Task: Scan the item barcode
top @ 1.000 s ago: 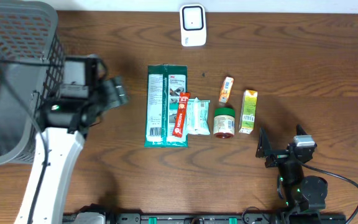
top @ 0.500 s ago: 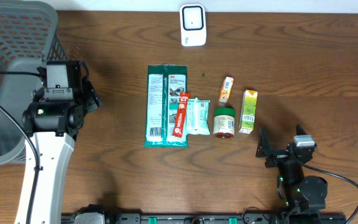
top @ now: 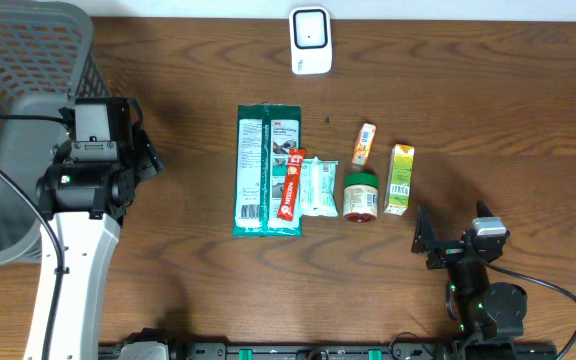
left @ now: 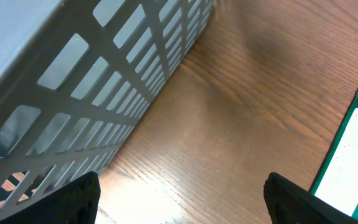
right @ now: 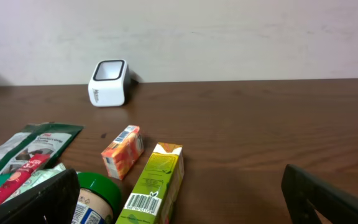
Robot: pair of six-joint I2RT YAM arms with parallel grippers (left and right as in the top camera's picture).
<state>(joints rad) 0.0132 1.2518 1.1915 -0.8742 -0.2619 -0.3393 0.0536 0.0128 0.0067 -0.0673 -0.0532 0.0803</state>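
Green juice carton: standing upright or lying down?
Lying down: the juice carton rests lengthwise on the table, its barcode facing up.

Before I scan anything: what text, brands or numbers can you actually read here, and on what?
Nothing reads for certain.
green pack: red logo and print, too small.
red stick: white lettering, blurred.
green carton: barcode shows, digits beneath too small.
jar: label print blurred.
orange box: print blurred.
white scanner: small dark print, too small.
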